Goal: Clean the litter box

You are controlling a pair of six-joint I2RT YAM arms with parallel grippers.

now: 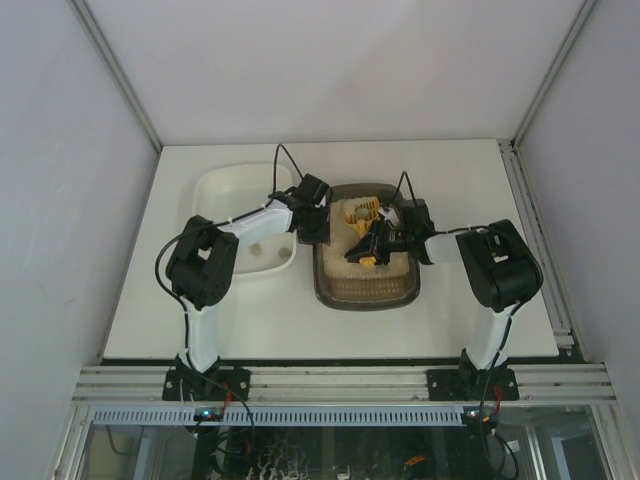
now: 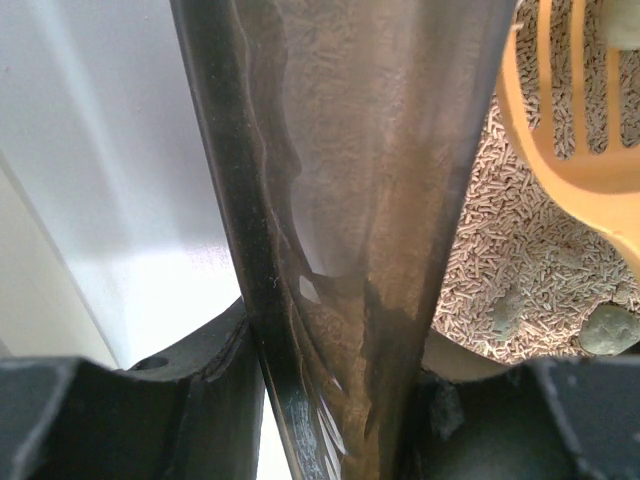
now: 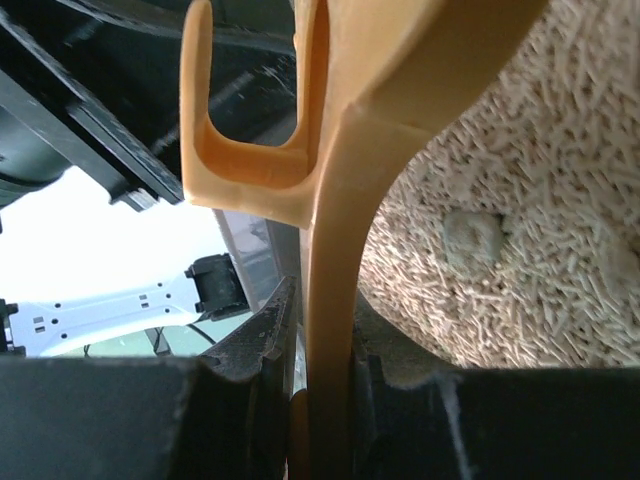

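The dark brown-grey, rounded rectangular plastic litter box [image 1: 365, 302] sits on the white tabletop [image 1: 250, 320] between the two arms, its long side running away from their bases. It holds pale beige pelleted litter [image 2: 510, 250]. A few greyish-green clumps [image 2: 608, 328] lie on the litter's surface not far from the left wall.

The left hand [image 1: 316, 218] grips the box's left rim, in its far half. In the left wrist view the dark wall runs up between the two black fingers [image 2: 100, 420], which press it from either side, one outside the box and one over the litter.

A yellow slotted plastic scoop [image 1: 358, 214] is over the far half of the box, its head toward the far end and its handle pointing back toward the right arm. The right hand [image 1: 388, 240] is pinched tight on that handle. The right wrist view shows the narrow yellow shaft clamped edge-on between the fingers [image 3: 500, 420], with litter and one clump to its right. I cannot tell whether the scoop's head touches the litter.

Just left of the litter box stands a white rounded plastic tray [image 1: 225, 190] of similar size. I cannot tell whether the two touch.
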